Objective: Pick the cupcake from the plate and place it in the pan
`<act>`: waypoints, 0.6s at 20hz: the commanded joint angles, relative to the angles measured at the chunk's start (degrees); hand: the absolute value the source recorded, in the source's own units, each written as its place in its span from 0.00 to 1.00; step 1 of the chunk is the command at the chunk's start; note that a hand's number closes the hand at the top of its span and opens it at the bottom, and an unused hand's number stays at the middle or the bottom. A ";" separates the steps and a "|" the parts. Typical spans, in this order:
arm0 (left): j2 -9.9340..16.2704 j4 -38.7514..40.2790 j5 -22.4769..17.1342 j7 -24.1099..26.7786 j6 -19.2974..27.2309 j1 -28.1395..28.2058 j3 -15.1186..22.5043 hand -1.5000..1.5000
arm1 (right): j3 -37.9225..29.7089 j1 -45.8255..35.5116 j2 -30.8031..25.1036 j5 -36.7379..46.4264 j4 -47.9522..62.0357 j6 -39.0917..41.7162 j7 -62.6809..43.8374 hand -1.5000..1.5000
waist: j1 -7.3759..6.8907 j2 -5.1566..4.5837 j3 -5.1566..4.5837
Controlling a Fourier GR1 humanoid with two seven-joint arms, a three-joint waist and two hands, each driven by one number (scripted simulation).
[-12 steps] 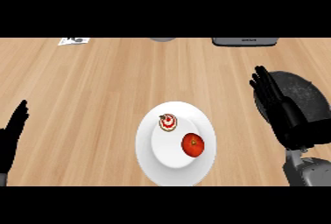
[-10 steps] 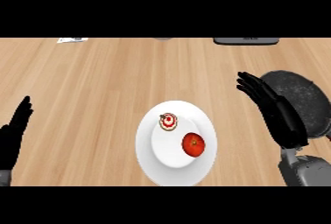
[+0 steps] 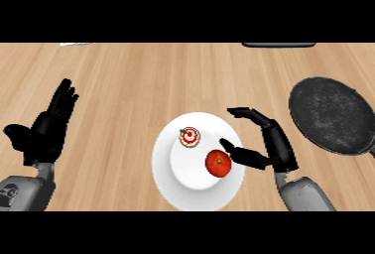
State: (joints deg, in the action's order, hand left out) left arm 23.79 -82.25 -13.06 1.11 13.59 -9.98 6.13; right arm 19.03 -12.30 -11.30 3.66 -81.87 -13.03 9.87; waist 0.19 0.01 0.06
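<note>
Right, the right hand [image 3: 267, 144] hangs at the white plate's [image 3: 192, 191] right rim, fingers open and gently arched, thumb tip just beside the red tomato [image 3: 218, 163]. Left of its fingertips sits the cupcake [image 3: 190, 136]: small, pale, with a red-and-white swirl on top. To the hand's right lies the dark pan [image 3: 330, 116]. Far left, the left hand [image 3: 45, 126] rests open, fingers up.

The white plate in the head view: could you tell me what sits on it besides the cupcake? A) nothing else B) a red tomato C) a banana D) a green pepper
B: on the white plate a round red tomato lies just right of and below the cupcake, close to the right hand's thumb.
</note>
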 commanded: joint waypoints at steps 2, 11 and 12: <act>0.05 -0.71 -1.58 -0.49 -0.75 0.50 -1.73 0.50 | 0.58 8.21 -4.08 10.93 -7.90 -10.82 3.91 0.00 | 1.31 0.57 -0.13; -1.51 -1.24 -0.20 -4.04 0.25 -2.78 -0.92 0.50 | 2.02 1.37 -21.32 17.26 -27.12 9.12 -27.47 0.00 | 0.09 0.45 -0.36; -2.79 0.91 0.69 -2.28 0.57 -3.99 -0.40 0.50 | 1.88 0.16 -22.03 16.46 -30.38 11.60 -32.10 0.00 | 0.80 0.33 -0.37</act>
State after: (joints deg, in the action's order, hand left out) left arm 21.71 -82.67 -12.86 -2.00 14.23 -12.86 5.69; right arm 21.32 -7.64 -27.75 19.07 -105.43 -9.32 -9.57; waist 0.92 0.36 -0.19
